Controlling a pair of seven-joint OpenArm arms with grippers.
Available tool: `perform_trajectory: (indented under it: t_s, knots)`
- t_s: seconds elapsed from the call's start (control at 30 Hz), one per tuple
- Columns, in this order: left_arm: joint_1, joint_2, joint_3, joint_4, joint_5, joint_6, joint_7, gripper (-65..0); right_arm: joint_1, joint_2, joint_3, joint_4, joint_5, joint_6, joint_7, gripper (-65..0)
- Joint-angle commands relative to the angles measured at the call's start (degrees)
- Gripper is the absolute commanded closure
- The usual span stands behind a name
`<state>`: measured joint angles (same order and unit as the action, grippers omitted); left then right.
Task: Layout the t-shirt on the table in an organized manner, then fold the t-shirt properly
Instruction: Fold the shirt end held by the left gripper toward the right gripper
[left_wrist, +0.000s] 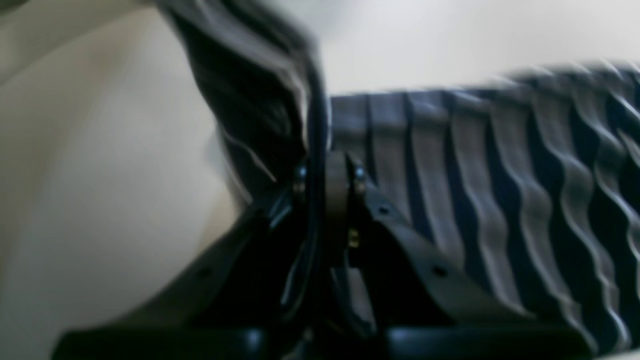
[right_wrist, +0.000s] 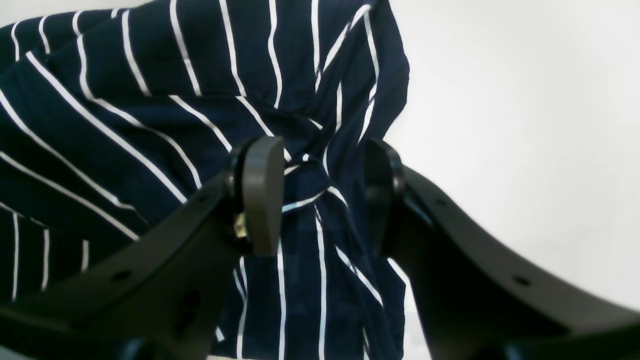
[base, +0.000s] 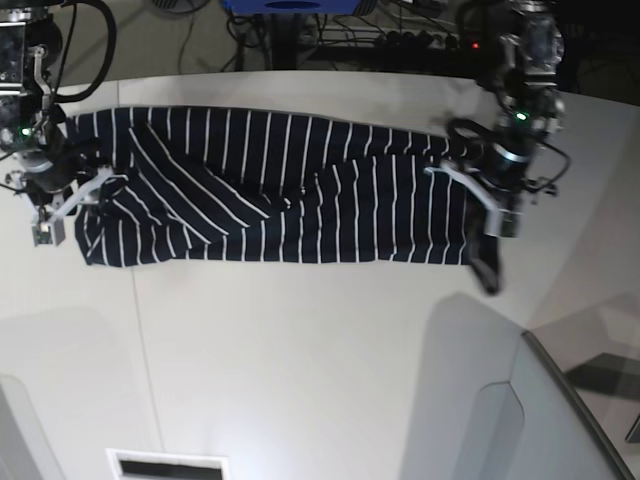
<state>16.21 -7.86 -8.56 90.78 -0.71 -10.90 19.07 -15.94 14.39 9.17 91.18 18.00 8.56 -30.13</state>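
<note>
The left wrist view is smeared with blur beyond the left gripper (left_wrist: 327, 175), dim and yellowish. The right wrist view is sharp, evenly bright. The base view shows soft shadows (slightly bowed edges) on the table (base: 320, 380).

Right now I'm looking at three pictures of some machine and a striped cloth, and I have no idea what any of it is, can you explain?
It is a robot with two arms at a white table. One picture looks down from above. The other two come from small cameras on each wrist, looking past the gripper.

A dark navy t-shirt with thin white stripes lies stretched across the table.

The left gripper, on the overhead picture's right, is shut on the shirt's edge; that view is blurred. The right gripper is at the other end, its jaws apart with bunched fabric between them, not squeezed.
</note>
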Motion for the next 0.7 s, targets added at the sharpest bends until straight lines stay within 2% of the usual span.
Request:
perform_trajectory:
  t_s: [0.0, 0.17, 0.37, 0.67]
  knots:
    - [-0.51, 0.6, 1.04, 1.13, 1.72, 0.57, -1.36, 0.0, 0.43, 0.77, 0.37, 1.18, 0.15, 0.01, 1.07, -25.1]
    - [-0.69, 5.35, 7.9, 0.87, 7.96, 0.57, -1.36, 0.0, 0.43, 0.86, 0.63, 1.18, 0.15, 0.01, 1.07, -25.1]
    - [-1.04, 8.25, 14.93, 0.78, 9.81, 0.57, -1.36, 0.0, 0.43, 0.86, 0.72, 1.09, 0.15, 0.01, 1.07, -25.1]
    - [-1.75, 8.6, 24.16, -3.0, 9.81, 0.57, -1.36, 0.0, 0.43, 0.86, 0.72, 1.09, 0.15, 0.01, 1.07, -25.1]
